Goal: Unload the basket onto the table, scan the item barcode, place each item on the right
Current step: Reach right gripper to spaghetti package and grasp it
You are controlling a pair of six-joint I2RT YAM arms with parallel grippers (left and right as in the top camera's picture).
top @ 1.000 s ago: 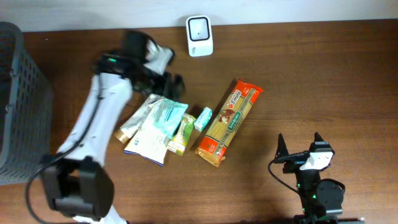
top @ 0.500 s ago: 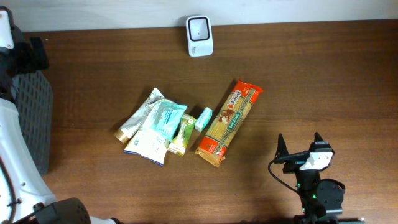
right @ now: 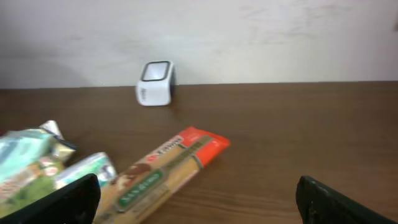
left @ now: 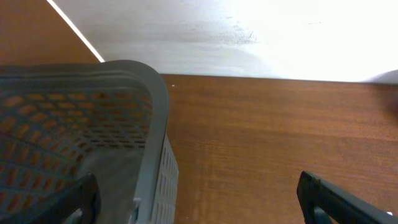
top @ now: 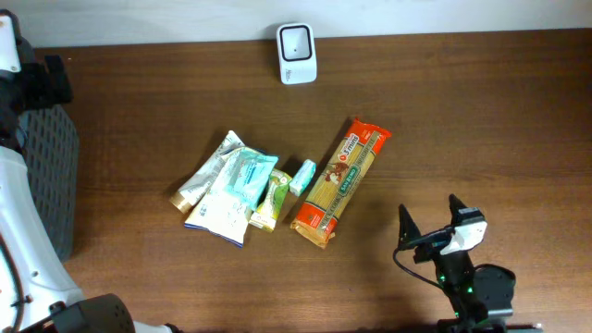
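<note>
While no item has yet been picked up, several packaged goods lie in a loose cluster at the middle of a dark wooden tabletop (top: pixel 490 111), seen from above. The largest is a long orange pasta packet (top: pixel 340 181), lying flat at a slant with its printed face up. Just to its left are a small teal packet (top: pixel 302 177), a green sachet (top: pixel 272 200), a white-and-teal wipes pack (top: pixel 233 192) and a pale pouch (top: pixel 203 174), and these last three overlap or touch one another. A small white scanner (top: pixel 297 53) stands at the far edge against the wall, its dark window showing from above, likely so that a barcode can be held in front of it. The right gripper (top: pixel 430 211) sits low near the front edge, well apart from the pasta packet, its jaws spread wide and empty. Its wrist camera looks along the tabletop toward the packet and scanner, which suggests it is lined up for a reach. The left gripper (left: pixel 199 208), also wide open and holding nothing, hangs at the far left by the rim of a grey mesh basket (left: pixel 155 118), probably the drop place for scanned goods. No barcode is visible on any item from these views.
</note>
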